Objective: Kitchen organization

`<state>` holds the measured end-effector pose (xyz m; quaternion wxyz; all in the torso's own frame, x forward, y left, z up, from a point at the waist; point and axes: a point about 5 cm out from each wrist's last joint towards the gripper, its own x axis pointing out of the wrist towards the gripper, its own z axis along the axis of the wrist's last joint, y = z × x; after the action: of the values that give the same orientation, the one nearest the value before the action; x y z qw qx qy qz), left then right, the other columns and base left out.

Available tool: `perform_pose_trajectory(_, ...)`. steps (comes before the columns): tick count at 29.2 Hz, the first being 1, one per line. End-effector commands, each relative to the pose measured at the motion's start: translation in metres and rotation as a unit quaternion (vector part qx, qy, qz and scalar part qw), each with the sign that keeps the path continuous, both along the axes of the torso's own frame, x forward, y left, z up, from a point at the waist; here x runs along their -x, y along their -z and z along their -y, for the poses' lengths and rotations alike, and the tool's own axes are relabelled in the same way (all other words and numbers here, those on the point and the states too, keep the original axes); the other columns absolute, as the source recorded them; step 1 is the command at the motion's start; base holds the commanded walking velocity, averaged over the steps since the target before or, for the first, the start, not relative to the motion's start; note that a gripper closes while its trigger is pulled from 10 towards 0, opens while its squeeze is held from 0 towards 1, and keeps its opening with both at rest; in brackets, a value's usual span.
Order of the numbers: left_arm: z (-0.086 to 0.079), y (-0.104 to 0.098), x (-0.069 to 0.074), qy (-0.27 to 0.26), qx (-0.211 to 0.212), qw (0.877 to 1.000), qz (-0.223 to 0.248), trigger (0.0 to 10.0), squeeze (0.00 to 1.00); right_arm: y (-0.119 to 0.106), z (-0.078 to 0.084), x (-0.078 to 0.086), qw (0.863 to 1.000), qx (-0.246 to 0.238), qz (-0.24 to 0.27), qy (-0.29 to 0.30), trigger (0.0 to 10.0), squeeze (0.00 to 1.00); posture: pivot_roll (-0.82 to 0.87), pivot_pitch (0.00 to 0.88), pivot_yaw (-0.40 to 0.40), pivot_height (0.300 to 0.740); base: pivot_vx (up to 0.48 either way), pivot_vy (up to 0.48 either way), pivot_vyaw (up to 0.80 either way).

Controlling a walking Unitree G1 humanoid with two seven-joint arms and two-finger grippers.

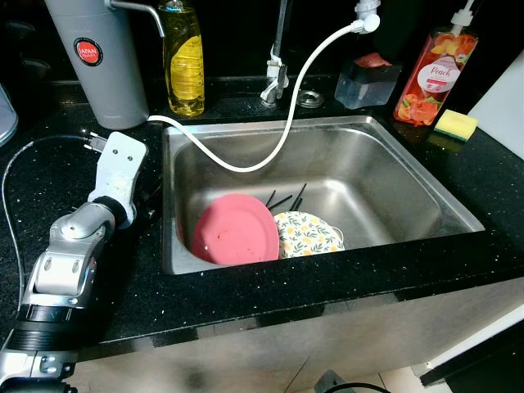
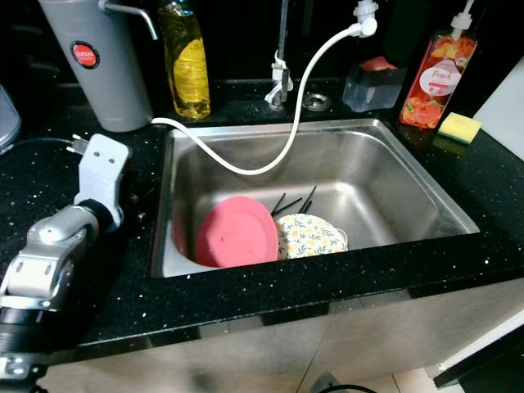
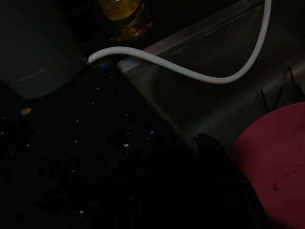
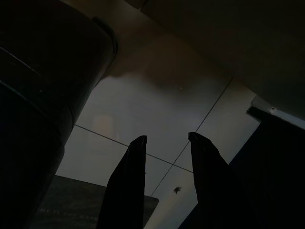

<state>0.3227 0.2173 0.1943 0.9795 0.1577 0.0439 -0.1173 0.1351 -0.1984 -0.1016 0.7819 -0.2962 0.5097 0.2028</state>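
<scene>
A steel sink (image 1: 426, 184) set in speckled black counter (image 1: 57, 176) holds a pink plate (image 1: 237, 231) leaning at its front-left, just beside a floral bowl (image 1: 306, 233). The left gripper (image 3: 167, 143), fingers apart and empty, hovers at the sink's left rim. The right gripper (image 4: 167, 140), open, hangs over tiled floor (image 4: 157, 109). The pump bottle (image 1: 430, 78) reads "Peach"; the grey canister (image 1: 98, 57) reads "Japan".

1. One pink plate (image 1: 237, 230) and one floral plate (image 1: 307, 234), at the sink's (image 1: 426, 184) front edge.
2. Two bottles along the counter's back edge: yellow bottle (image 1: 184, 57), peach bottle (image 1: 432, 75).
3. One yellow sponge (image 1: 456, 124), counter's back right corner.
4. One grey canister (image 1: 100, 57), back left.
</scene>
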Motion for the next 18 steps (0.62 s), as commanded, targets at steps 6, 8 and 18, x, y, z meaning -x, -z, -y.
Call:
perform_pose_trajectory(6, -0.0030, 0.0045, -0.0001, -0.003, -0.007, 1.000, -0.014, 10.0, 0.00, 0.0007, -0.0008, 0.0019, 1.000, 0.000, -0.003, -0.007, 10.0, 0.00, 0.12, 0.014, -0.027, 0.740, 0.000, 0.000, 0.00)
perform_pose_trajectory(8, -0.0033, 0.0046, 0.0000, -0.003, -0.007, 1.000, -0.014, 10.0, 0.00, 0.0007, -0.0012, 0.0018, 1.000, 0.001, -0.003, -0.009, 10.0, 0.00, 0.12, 0.012, -0.028, 0.740, 0.000, 0.000, 0.00)
perform_pose_trajectory(18, -0.0034, 0.0048, 0.0006, -0.004, -0.006, 1.000, -0.016, 10.0, 0.00, 0.0011, -0.0017, 0.0026, 1.000, 0.000, -0.004, -0.008, 10.0, 0.00, 0.12, 0.015, -0.028, 0.740, 0.000, 0.000, 0.00)
